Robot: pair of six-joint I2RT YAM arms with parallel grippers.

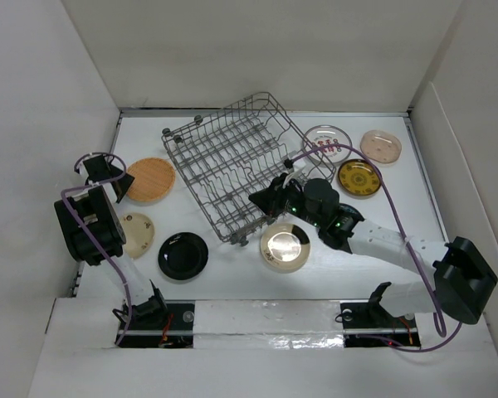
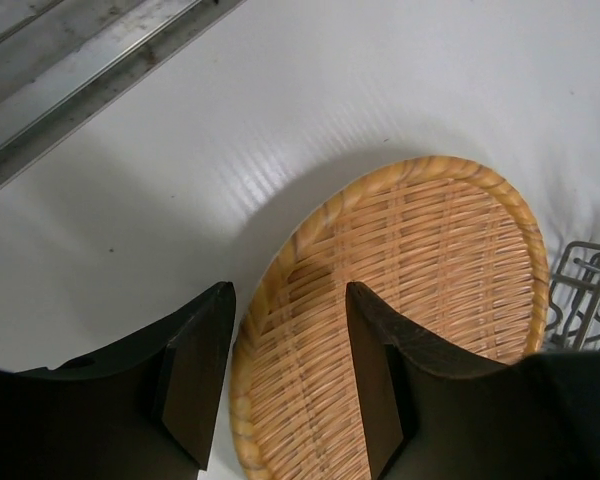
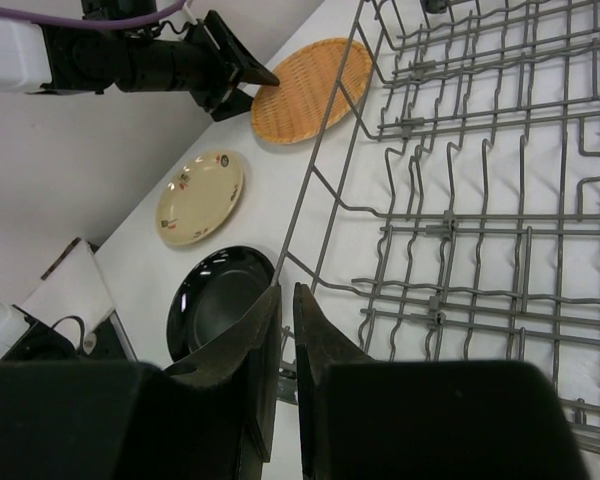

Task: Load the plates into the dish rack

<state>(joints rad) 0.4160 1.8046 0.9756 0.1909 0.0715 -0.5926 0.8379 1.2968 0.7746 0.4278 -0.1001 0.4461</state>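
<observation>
Our left pincer (image 2: 288,305), gripping nothing yet, hangs about half open astride the rim of the orange-brown woven plate (image 2: 420,290), which lies flat on the bench (image 2: 330,100) just left of the dish rack (image 1: 224,162). Our right pincer (image 3: 285,300) is all but closed, holding nothing above the rack. We judge the outer finger should reach the bench beside the rim before closing, and the plate be tilted upright for the tines.
</observation>
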